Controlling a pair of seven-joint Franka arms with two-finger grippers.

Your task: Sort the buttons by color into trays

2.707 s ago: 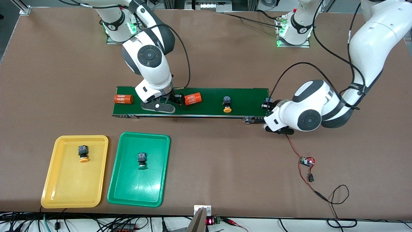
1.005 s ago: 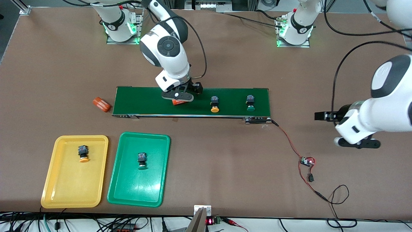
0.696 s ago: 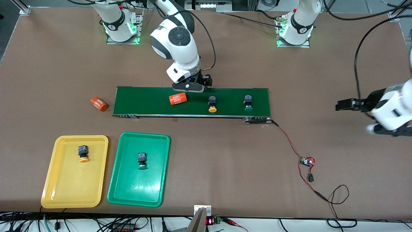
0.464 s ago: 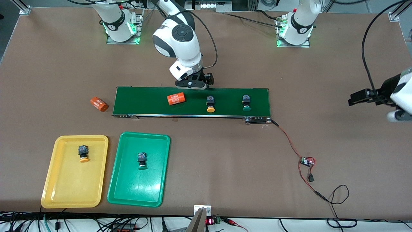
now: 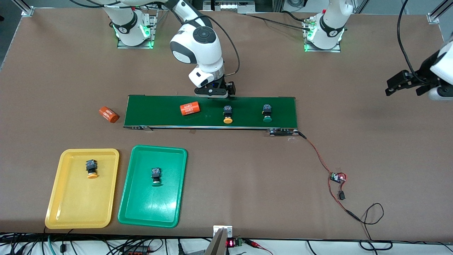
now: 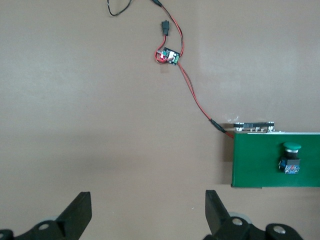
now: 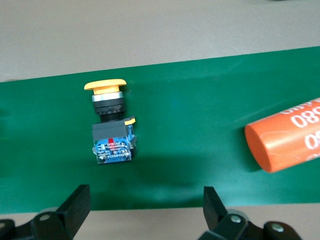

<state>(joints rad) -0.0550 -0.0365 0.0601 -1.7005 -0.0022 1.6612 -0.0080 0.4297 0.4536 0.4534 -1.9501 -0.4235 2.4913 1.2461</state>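
Observation:
Two buttons lie on the dark-green belt [image 5: 162,113]: a yellow-capped button [image 5: 228,114] [image 7: 111,125] and a green-capped button [image 5: 267,113] [image 6: 291,157]. My right gripper [image 5: 212,95] [image 7: 145,210] hangs open and empty over the belt's edge toward the robots' bases, just beside the yellow-capped one. My left gripper [image 5: 405,86] [image 6: 147,215] is open and empty, up over bare table past the left arm's end of the belt. The yellow tray [image 5: 78,205] holds a yellow-capped button [image 5: 91,169]. The green tray [image 5: 148,209] holds a green-capped button [image 5: 156,176].
An orange 4680 cylinder [image 5: 190,108] [image 7: 287,140] lies on the belt beside the yellow-capped button. Another cylinder [image 5: 108,114] lies on the table off the belt's right-arm end. A red wire runs from the belt to a small circuit board [image 5: 337,177] [image 6: 169,56].
My right gripper left the cylinder and moved to the belt's edge near the bases. The buttons and cylinder drifted along the belt toward the right arm's end. My left arm swung outward.

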